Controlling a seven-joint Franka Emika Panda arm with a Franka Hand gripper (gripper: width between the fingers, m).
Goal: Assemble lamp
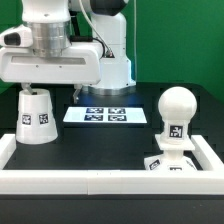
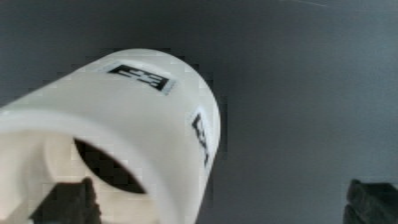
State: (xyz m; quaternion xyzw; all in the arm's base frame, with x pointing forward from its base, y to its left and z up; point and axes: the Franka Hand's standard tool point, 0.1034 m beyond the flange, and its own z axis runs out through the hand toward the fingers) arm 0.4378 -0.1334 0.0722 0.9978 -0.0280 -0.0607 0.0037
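The white tapered shade stands on the dark table at the exterior view's left, with tags on its side. It fills the left half of the wrist view, seen from above with its dark opening showing. My gripper is open and hangs just above the shade. One fingertip is over the shade's opening and the other is over the table beside it. In the exterior view the fingers show below the hand. The ball-shaped bulb stands upright on the stepped base at the right.
The marker board lies flat behind the middle of the table. A white rail runs along the front and up both sides. The arm's base stands at the back.
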